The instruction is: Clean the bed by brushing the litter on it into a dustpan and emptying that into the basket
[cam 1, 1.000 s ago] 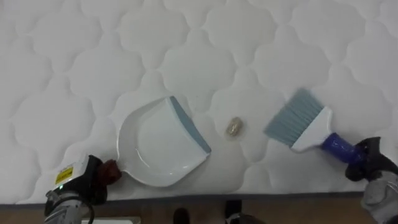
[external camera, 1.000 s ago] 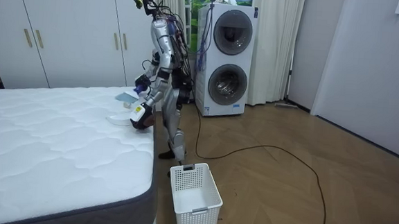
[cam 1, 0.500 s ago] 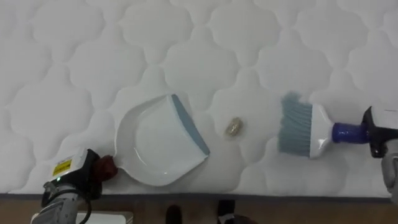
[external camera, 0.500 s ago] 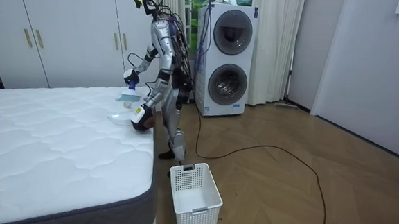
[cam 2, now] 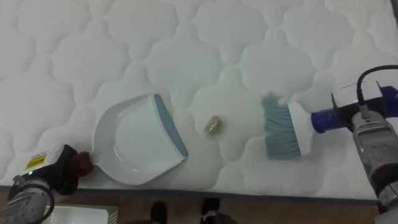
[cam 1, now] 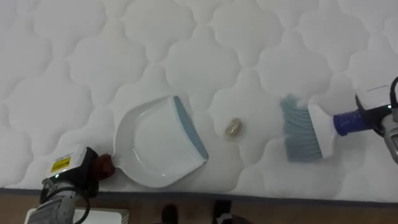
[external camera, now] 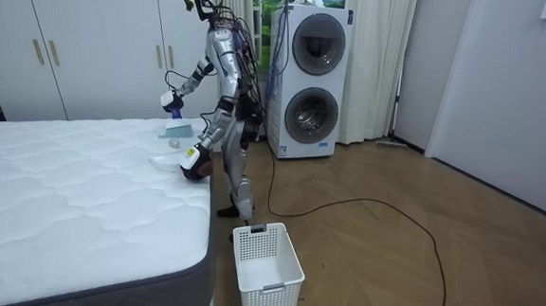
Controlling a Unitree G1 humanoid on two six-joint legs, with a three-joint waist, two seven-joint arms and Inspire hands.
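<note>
White quilted mattress (cam 1: 186,50): my left hand (cam 1: 69,176) grips the dustpan (cam 1: 158,146) by its handle, my right hand (cam 2: 370,134) clasps the brush (cam 1: 305,130), and a beige crumb (cam 1: 234,127) lies between them.

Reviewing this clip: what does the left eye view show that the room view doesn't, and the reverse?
Left eye view adds: a small crumb lying on the mattress between dustpan and brush, touching neither. Room view adds: the robot standing at the bed's edge, a white basket on the floor, stacked washing machines behind it. Both: the left robot hand holding the dustpan, the right robot hand holding the brush.
</note>
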